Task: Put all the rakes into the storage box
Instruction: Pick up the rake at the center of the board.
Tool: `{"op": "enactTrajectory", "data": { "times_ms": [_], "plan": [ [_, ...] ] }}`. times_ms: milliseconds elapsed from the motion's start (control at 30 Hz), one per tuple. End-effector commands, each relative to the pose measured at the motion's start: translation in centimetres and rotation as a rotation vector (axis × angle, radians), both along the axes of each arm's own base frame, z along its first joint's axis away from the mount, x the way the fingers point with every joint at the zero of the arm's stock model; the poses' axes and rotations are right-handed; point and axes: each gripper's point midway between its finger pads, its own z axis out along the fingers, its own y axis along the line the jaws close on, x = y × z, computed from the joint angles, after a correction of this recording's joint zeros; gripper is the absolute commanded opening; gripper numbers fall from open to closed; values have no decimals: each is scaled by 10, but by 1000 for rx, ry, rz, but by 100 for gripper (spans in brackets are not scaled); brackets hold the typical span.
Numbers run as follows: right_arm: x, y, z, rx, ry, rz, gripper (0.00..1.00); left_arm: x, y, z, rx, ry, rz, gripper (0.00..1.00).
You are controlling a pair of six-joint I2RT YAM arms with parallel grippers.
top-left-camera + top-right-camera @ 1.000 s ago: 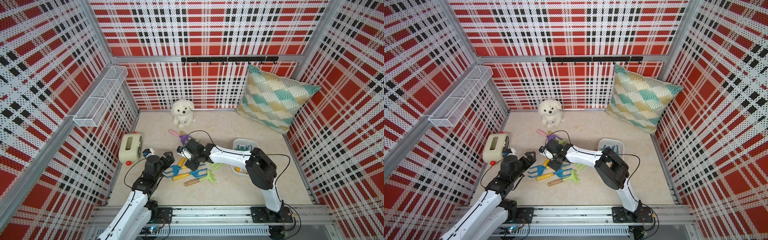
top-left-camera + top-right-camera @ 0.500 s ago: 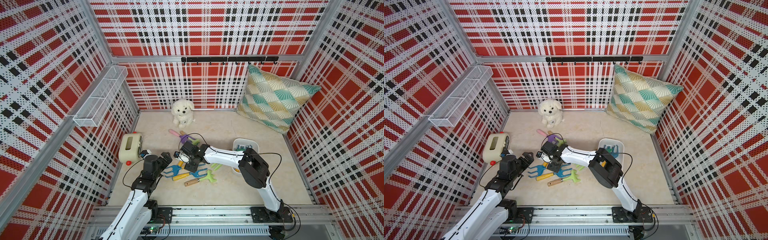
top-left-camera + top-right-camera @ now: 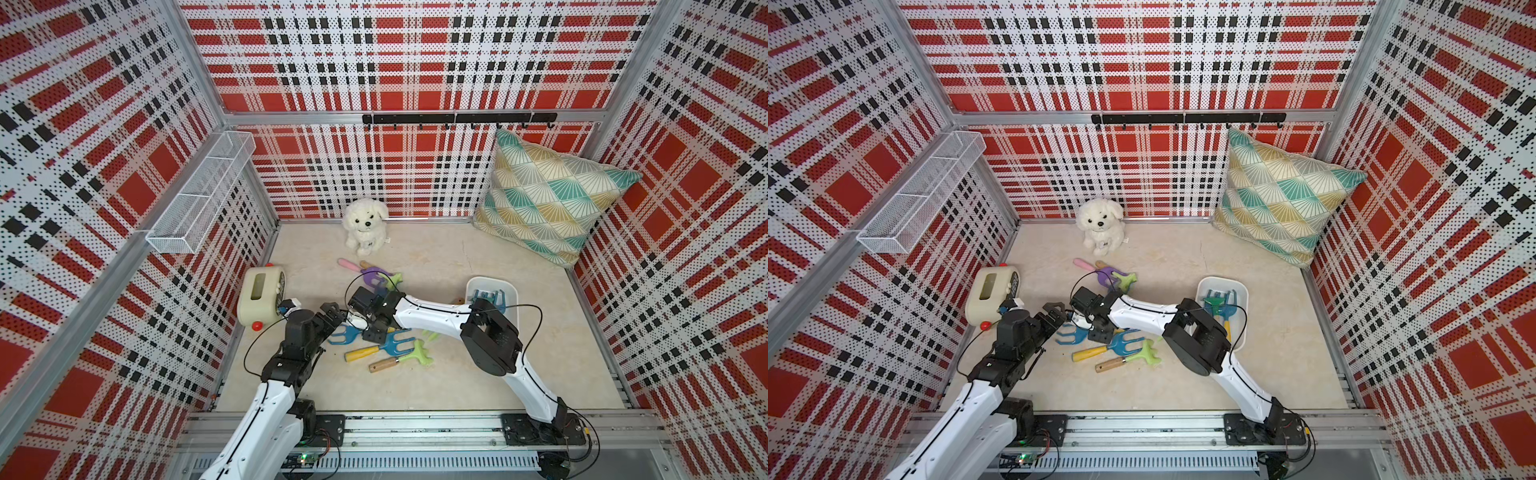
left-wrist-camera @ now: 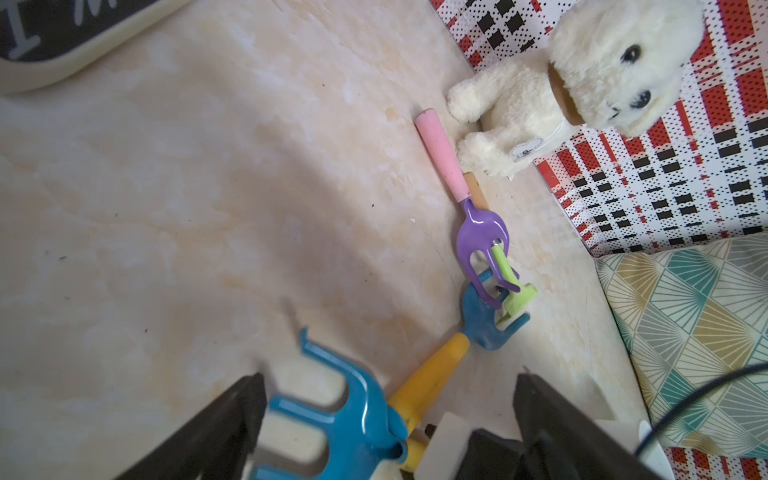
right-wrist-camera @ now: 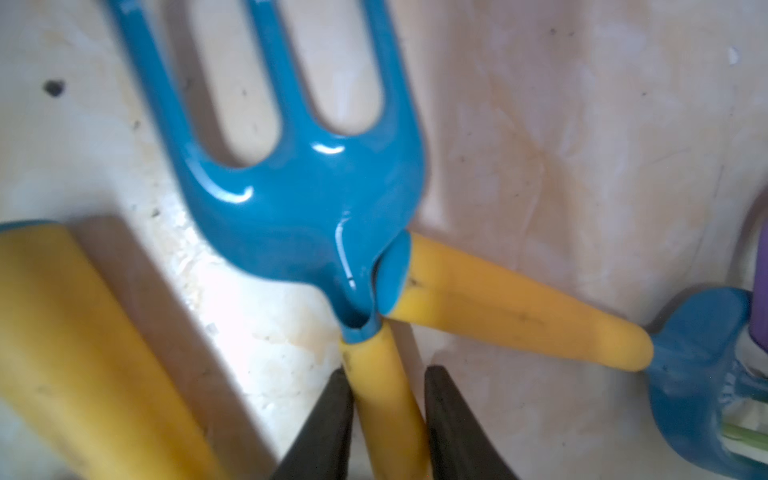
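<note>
Right arm checking in. I'm closing on the rake (image 5: 307, 208) with my right gripper (image 5: 388, 384). The jaws are standing narrow, one on each side of the yellow handle just behind the blue head. From the wrist view the pads don't both look to be touching it yet. The rake is lying flat on the floor (image 3: 415, 386), not lifted yet. My left gripper (image 4: 388, 376) is hanging wide open just beside the tines, gripping nothing.

Here's what the next move is hinging on. The rake's long axis is running roughly across the floor, tines pointing toward my left arm, handle coming back under my right wrist. The storage box (image 3: 514, 299) is sitting well apart from it on the right side, near my right elbow, with a few rakes already in it. So the right arm is clearly the nearer one. I'm guessing the carry is a lift and a swing back toward my own side. The box is running front to back though, so I'm thinking the rake needs turning to drop in lengthwise.

One snag: a second rake (image 5: 519, 316) is butting its handle end against my rake's neck, so it might get dragged along.
</note>
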Motion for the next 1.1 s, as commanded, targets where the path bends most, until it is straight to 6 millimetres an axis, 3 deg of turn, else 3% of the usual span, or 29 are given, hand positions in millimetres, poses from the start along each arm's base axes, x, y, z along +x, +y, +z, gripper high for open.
{"op": "enactTrajectory", "data": {
  "times_ms": [0, 300, 500, 600, 733, 900, 1067],
  "plan": [
    [6, -9, -13, -69, -44, 0, 24, 5, 2, 18, 8, -43, 1, 99],
    [14, -1, 18, 5, -102, -5, 0, 4, 3, 29, 6, -79, 9, 100],
    [11, 7, 81, 204, -126, -62, 0, 0, 6, 57, -5, -159, 25, 100],
    [12, -3, 111, 297, -127, -137, 0, -4, 6, 72, -17, -200, 23, 100],
    [15, -32, 138, 389, -119, -280, 0, -6, 1, 85, -29, -233, -4, 99],
    [16, -93, 165, 512, -115, -516, 0, -4, -15, 89, -11, -228, -72, 99],
    [16, -165, 168, 561, -138, -777, 0, -1, -56, 86, 34, -216, -176, 99]
  ]
}}
